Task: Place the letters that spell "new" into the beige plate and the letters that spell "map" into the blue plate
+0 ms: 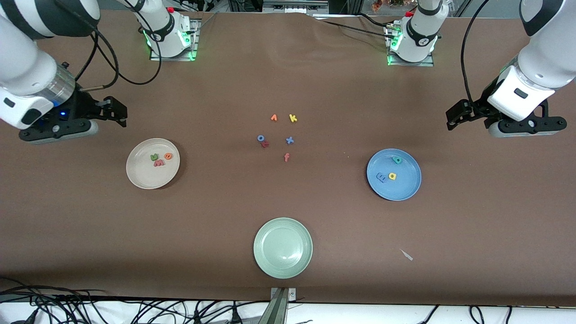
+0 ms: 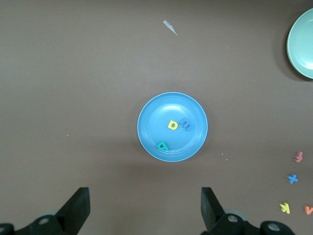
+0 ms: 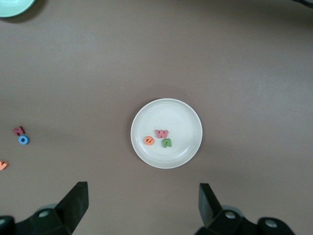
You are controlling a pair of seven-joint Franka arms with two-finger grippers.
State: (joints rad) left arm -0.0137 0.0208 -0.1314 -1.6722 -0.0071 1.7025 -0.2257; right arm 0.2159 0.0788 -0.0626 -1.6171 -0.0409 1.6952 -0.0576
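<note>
The beige plate [image 1: 143, 176] [image 3: 171, 111] lies toward the right arm's end of the table. In it are the green n [image 1: 154, 157] [image 3: 167, 143], the orange e [image 1: 168, 156] [image 3: 148, 141] and the pink-red w [image 1: 159, 163] [image 3: 161, 133]. The blue plate [image 1: 406, 187] [image 2: 166, 104] lies toward the left arm's end and holds the blue m [image 1: 380, 177] [image 2: 186, 124], the yellow a [image 1: 392, 176] [image 2: 172, 125] and the teal p [image 1: 397, 159] [image 2: 162, 145]. My right gripper [image 1: 116, 111] [image 3: 143, 203] hangs open and empty over bare cloth beside the beige plate. My left gripper [image 1: 454, 118] [image 2: 145, 205] hangs open and empty over bare cloth beside the blue plate.
A pale green plate [image 1: 282, 265] lies near the front edge. Loose letters sit mid-table: an orange one [image 1: 273, 118], a yellow k [image 1: 293, 118], a blue o [image 1: 260, 138], a red r [image 1: 265, 144], a blue x [image 1: 290, 140] and an orange-red f [image 1: 286, 157]. A pale scrap [image 1: 407, 255] lies nearer the camera than the blue plate.
</note>
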